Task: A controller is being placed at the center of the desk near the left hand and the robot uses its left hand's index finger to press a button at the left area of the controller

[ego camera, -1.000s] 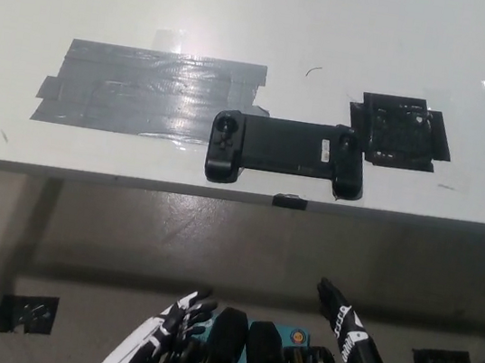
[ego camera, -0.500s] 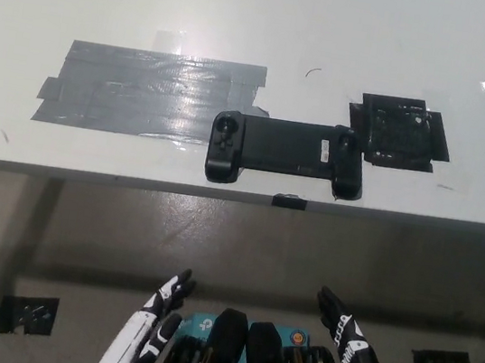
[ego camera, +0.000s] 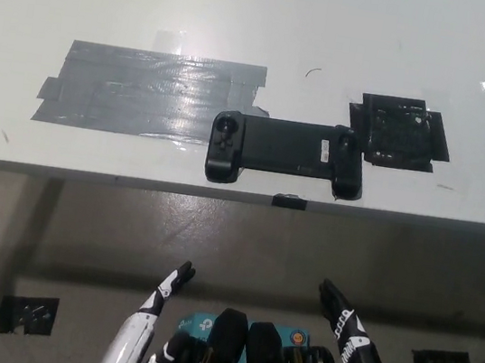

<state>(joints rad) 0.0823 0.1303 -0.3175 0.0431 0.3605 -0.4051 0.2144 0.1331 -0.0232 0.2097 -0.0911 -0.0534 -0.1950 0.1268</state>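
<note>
Controller (ego camera: 283,154): near edge of bench (ego camera: 249,18), far from my hands.
My left hand (ego camera: 148,323): low, fingers straight, holding nothing.
My right hand (ego camera: 348,343): low, fingers unclear.

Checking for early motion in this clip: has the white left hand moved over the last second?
Yes. The left hand has drawn in from spread to narrow, shifting slightly leftward, below the desk edge; the controller stays put.

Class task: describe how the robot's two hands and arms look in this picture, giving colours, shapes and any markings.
The left hand is white with black patches along its slim fingers, on a white forearm. The right hand and arm are black, with small white markings on the back of the hand. Both look long and narrow. No loose cables show on either.
</note>
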